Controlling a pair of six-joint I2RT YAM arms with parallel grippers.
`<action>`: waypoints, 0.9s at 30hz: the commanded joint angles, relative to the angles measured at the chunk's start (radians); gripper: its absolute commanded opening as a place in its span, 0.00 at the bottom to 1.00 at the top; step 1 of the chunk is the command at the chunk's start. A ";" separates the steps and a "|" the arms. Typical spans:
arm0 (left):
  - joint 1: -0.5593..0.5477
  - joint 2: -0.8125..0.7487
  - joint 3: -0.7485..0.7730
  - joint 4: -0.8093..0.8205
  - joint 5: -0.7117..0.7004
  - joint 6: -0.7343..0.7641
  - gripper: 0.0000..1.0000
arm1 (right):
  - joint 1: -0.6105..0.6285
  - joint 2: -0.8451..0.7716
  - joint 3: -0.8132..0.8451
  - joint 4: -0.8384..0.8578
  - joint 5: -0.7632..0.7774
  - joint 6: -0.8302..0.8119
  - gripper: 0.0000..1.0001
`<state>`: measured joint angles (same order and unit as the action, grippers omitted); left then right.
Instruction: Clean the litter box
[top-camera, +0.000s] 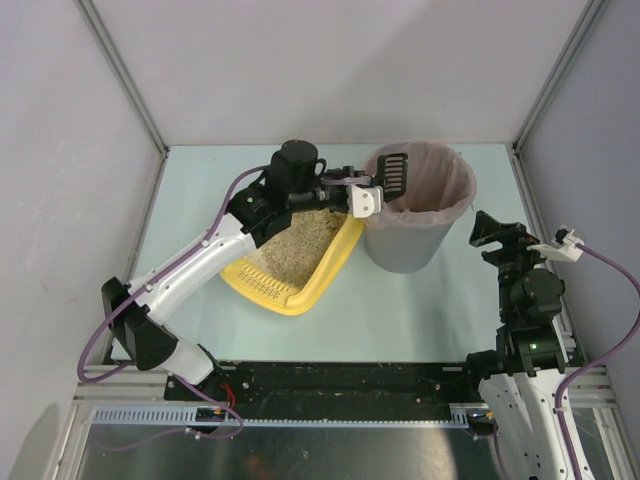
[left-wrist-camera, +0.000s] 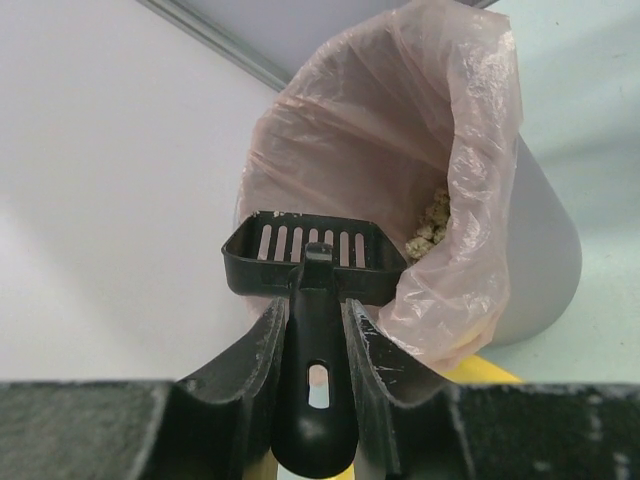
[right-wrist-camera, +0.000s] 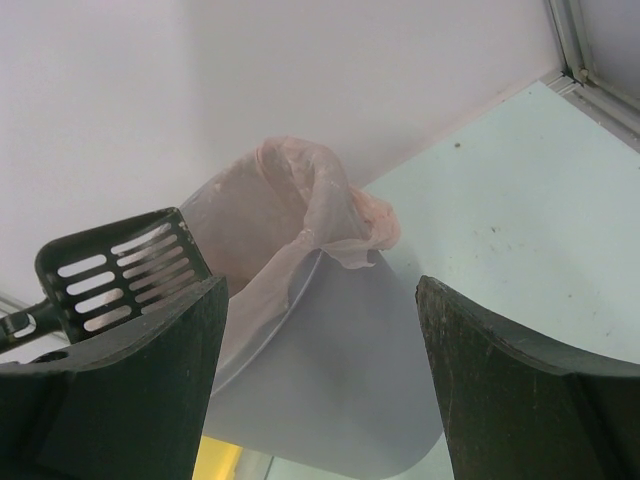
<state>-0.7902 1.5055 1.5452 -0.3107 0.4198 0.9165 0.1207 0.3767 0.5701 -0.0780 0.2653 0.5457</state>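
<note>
I am keeping no slack: left gripper (left-wrist-camera: 316, 322) is clamping the scoop (left-wrist-camera: 310, 243) handle over the bin (top-camera: 415, 240). Right gripper (right-wrist-camera: 320, 385) is gaping, empty. Litter box (top-camera: 300, 296) is sitting just left of the bin. Risk: scoop edge snagging the liner (left-wrist-camera: 400, 120), dragging it.

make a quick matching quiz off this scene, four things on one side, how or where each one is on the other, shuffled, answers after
Things:
1. scoop
2. litter box
3. bin
4. right end effector

States:
a. open, holding nothing
b. yellow, with beige litter inside
c. black and slotted, gripped by the left end effector at the bin's rim
d. grey, round, upright

Pairs: 1-c, 2-b, 3-d, 4-a
</note>
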 joint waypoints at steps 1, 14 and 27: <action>-0.011 -0.013 0.076 0.024 -0.001 0.010 0.00 | 0.002 0.011 0.004 0.029 0.020 -0.009 0.81; -0.006 -0.088 0.049 0.137 -0.179 -0.324 0.00 | 0.002 -0.013 0.005 0.011 0.031 -0.009 0.81; 0.100 -0.456 -0.253 0.308 -0.323 -0.636 0.00 | 0.002 -0.015 0.004 0.017 0.026 0.000 0.81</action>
<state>-0.7181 1.1862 1.3533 -0.0902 0.1577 0.4053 0.1207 0.3683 0.5701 -0.0860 0.2733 0.5461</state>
